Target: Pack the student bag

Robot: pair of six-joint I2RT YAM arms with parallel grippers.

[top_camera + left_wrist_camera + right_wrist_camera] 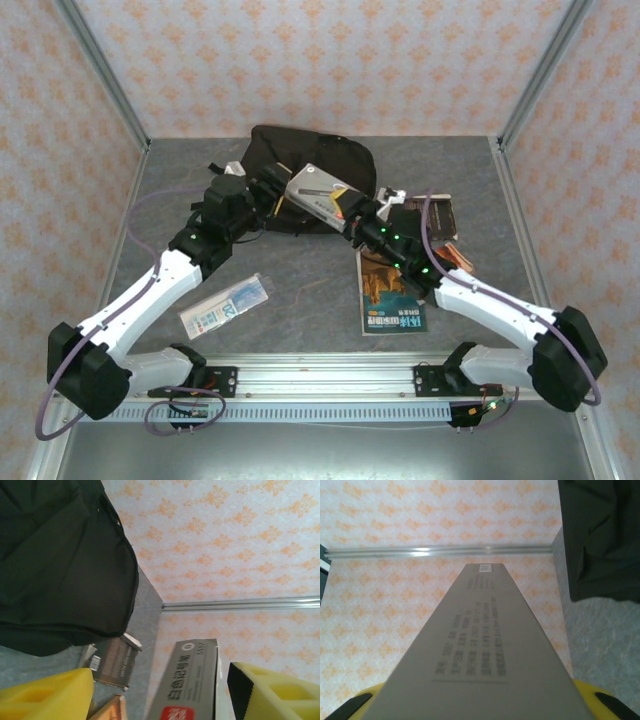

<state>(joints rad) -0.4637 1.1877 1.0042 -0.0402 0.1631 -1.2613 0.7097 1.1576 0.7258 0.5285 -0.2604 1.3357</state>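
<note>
large black soft fabric student bag lying at far middle of grey table | long grey cardboard box above bag's near edge | right gripper clamped on box end | left gripper spread, box between its yellow fingers, gap visible

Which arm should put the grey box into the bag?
Right, probably. The right gripper clamps the grey box at the student bag; the left gripper is open, gripping nothing.

High rear overview, close wrists share bag
</note>
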